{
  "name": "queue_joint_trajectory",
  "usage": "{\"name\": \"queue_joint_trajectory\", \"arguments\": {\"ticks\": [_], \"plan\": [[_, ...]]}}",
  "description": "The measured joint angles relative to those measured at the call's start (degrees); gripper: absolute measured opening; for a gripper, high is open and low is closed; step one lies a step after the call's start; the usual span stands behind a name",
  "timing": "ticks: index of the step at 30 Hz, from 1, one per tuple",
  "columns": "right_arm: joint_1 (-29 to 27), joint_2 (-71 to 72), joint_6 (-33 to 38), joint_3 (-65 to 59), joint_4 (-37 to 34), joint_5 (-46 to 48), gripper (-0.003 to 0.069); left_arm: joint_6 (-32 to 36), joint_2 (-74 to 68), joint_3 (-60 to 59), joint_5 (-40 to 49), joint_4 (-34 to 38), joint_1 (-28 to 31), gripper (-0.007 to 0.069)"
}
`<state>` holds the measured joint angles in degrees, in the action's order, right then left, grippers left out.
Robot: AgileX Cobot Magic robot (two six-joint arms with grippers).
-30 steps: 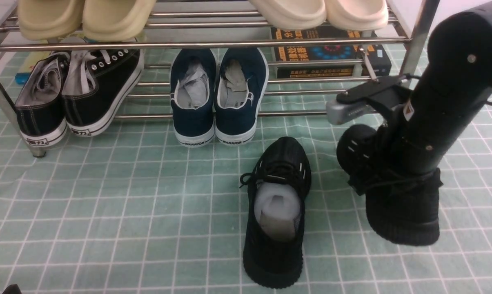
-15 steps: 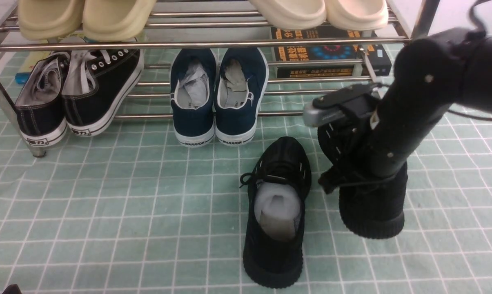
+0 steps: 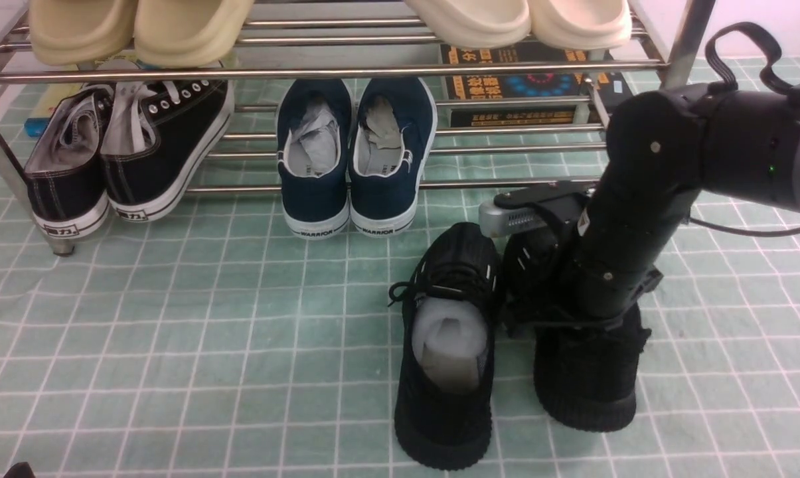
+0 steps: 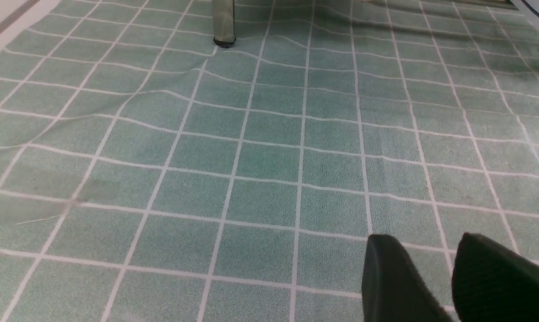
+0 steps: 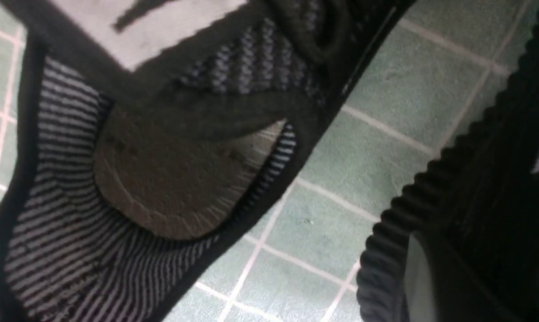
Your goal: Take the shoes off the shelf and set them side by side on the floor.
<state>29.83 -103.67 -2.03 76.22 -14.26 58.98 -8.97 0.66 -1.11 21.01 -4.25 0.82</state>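
One black knit shoe (image 3: 449, 345) lies on the teal grid floor (image 3: 174, 332), toe toward the chrome shelf (image 3: 320, 72), with grey stuffing showing. Just to its right is the second black shoe (image 3: 585, 378), and my right gripper (image 3: 572, 309) is shut on it, mostly hidden under the arm. Whether its sole touches the floor I cannot tell. In the right wrist view the held shoe's ribbed sole (image 5: 385, 250) sits beside the lying shoe's striped lining (image 5: 162, 179). My left gripper (image 4: 439, 268) hovers open over bare floor (image 4: 251, 156), holding nothing.
On the shelf's lower tier stand navy WARRIOR sneakers (image 3: 356, 159), black canvas sneakers (image 3: 121, 146) and a dark printed box (image 3: 532, 86). Pale slippers (image 3: 141, 26) (image 3: 519, 20) rest on the top tier. Upright legs (image 3: 682, 60) (image 4: 223, 22) stand at the shelf's ends.
My right arm has swung left and lower with the second black shoe, bringing it from a little apart to right beside the lying shoe. The left gripper has not moved.
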Motion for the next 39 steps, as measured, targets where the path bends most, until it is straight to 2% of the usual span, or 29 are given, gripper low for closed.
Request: {"name": "queue_joint_trajectory", "arguments": {"ticks": [6,10,12,13,14,15,19,23,27,34,39], "plan": [[0.00,0.00,-0.47,0.00,-0.98,1.80,0.0045,0.00,0.00,0.00,0.00,0.00,0.00,0.0242],[0.00,0.00,-2.12,0.00,-2.06,2.13,0.0120,0.00,0.00,0.00,0.00,0.00,0.00,0.0242],[0.00,0.00,-3.02,0.44,-2.14,2.85,0.0211,0.00,0.00,0.00,0.00,0.00,0.00,0.0242],[0.00,0.00,-3.13,0.51,-2.14,3.00,0.0220,0.00,0.00,0.00,0.00,0.00,0.00,0.0242],[0.00,0.00,-3.84,1.38,-2.33,4.72,0.0291,0.00,0.00,0.00,0.00,0.00,0.00,0.0242],[0.00,0.00,-4.17,2.22,-2.49,6.34,0.0332,0.00,0.00,0.00,0.00,0.00,0.00,0.0242],[0.00,0.30,-3.09,8.43,-2.77,10.19,0.0421,0.00,0.00,0.00,0.00,0.00,0.00,0.0242],[0.00,2.72,-1.90,10.05,-3.04,10.50,0.0379,0.00,0.00,0.00,0.00,0.00,0.00,0.0242],[0.00,10.56,-0.07,10.05,-3.04,11.04,0.0220,0.00,0.00,0.00,0.00,0.00,0.00,0.0242],[0.00,27.20,4.12,10.15,-2.67,12.31,0.0004,0.00,0.00,0.00,0.00,0.00,0.00,0.0242],[0.00,37.83,5.20,10.09,-0.82,12.82,-0.0015,0.00,0.00,0.00,0.00,0.00,0.00,0.0242]]}}
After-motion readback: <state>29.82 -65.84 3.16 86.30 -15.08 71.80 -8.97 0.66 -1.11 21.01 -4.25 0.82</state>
